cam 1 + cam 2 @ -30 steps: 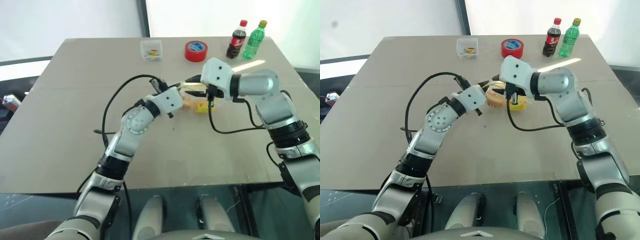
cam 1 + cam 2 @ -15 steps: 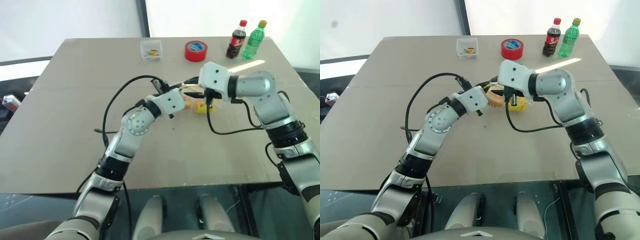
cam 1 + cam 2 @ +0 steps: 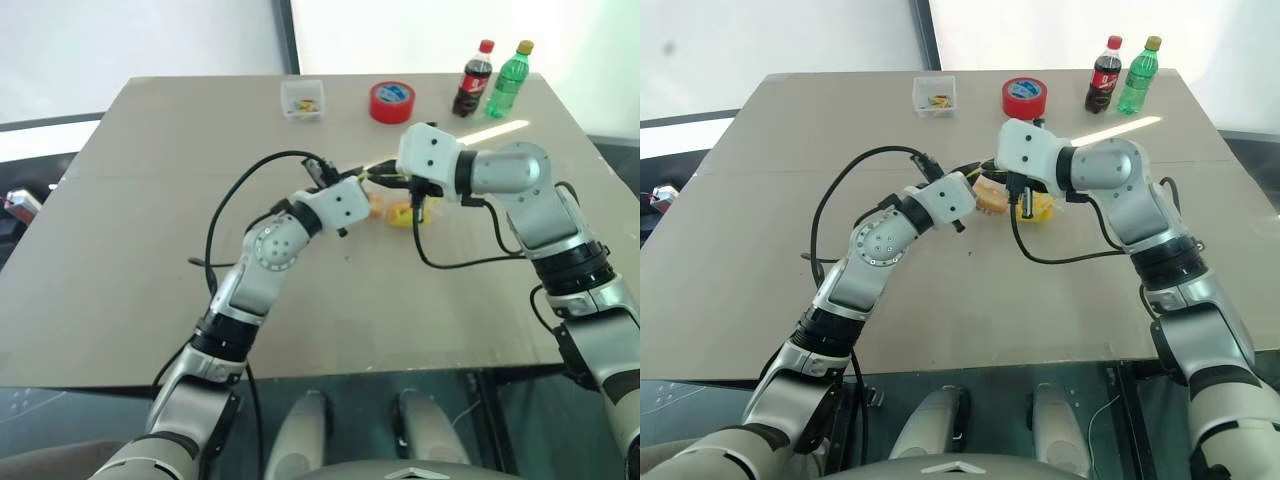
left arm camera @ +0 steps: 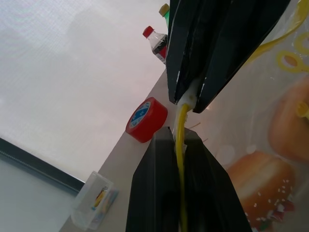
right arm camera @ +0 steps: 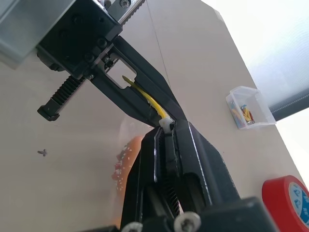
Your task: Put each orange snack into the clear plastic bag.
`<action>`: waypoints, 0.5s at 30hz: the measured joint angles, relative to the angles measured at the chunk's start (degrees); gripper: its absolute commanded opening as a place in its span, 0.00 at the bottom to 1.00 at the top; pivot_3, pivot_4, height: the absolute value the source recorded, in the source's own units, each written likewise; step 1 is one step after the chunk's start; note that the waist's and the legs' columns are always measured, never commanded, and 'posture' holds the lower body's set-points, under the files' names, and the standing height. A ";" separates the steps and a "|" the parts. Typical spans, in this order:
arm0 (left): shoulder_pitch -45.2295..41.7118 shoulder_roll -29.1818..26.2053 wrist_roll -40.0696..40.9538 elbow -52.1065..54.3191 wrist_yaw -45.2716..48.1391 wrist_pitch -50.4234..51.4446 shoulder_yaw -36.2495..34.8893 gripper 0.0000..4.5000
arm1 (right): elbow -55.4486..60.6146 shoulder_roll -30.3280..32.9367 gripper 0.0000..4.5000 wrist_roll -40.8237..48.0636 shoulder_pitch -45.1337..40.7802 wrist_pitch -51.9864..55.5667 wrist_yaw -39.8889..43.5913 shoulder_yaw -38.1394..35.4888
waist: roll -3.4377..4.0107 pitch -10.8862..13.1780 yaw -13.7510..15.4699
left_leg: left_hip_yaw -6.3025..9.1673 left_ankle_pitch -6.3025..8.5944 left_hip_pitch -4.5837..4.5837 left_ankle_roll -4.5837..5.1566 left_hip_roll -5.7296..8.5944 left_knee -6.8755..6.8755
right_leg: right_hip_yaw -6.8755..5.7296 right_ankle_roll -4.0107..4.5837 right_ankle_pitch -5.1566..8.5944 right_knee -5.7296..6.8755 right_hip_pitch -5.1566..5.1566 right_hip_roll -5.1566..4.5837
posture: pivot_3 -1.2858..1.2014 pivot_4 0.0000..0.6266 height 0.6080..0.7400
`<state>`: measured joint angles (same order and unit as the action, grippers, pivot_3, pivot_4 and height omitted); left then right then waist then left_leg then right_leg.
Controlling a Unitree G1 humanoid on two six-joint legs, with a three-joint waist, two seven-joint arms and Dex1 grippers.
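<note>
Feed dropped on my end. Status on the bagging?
Left gripper and right gripper both shut on the clear plastic bag's yellow strip. Both orange snacks visible through the bag. Nothing in the way.

Both tools meet over the middle of the counter (image 3: 120,270); the left tool (image 3: 368,182) and right tool (image 3: 385,177) pinch the clear plastic bag (image 3: 402,208); an orange snack (image 3: 376,208) shows inside it; a red tape roll (image 3: 392,102) sits near the far edge.
</note>
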<state>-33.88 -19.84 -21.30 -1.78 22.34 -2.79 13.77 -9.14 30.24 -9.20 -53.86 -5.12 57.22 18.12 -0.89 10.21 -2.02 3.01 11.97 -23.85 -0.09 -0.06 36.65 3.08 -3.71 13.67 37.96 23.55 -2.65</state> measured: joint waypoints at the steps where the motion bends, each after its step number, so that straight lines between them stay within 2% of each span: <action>1: 0.00 0.00 0.01 0.00 0.00 0.00 0.00 0.00 | 0.01 0.00 0.01 0.01 0.00 0.03 -0.01 0.00 | 0.00 0.00 0.00 | 0.00 0.00 0.00 0.00 0.00 0.00 | 0.00 0.00 0.00 0.00 0.00 0.00 | 0.52 0.24 1.00; 15: 1.68 -0.11 0.10 1.72 0.09 0.24 -0.11 0.00 | 2.23 -0.29 0.01 0.29 1.23 1.30 -0.54 -0.14 | 0.00 0.00 0.00 | 0.00 0.00 0.00 0.00 0.00 0.00 | 0.00 0.00 0.00 0.00 0.00 0.00 | 0.52 0.24 1.00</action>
<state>-32.20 -19.95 -21.20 -0.05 22.42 -2.55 13.66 -6.91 29.95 -8.91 -52.62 -3.82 56.68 17.98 -0.88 10.21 -2.02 3.01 11.97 -23.85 -0.09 -0.06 36.65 3.08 -3.71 13.67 37.97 23.54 -2.65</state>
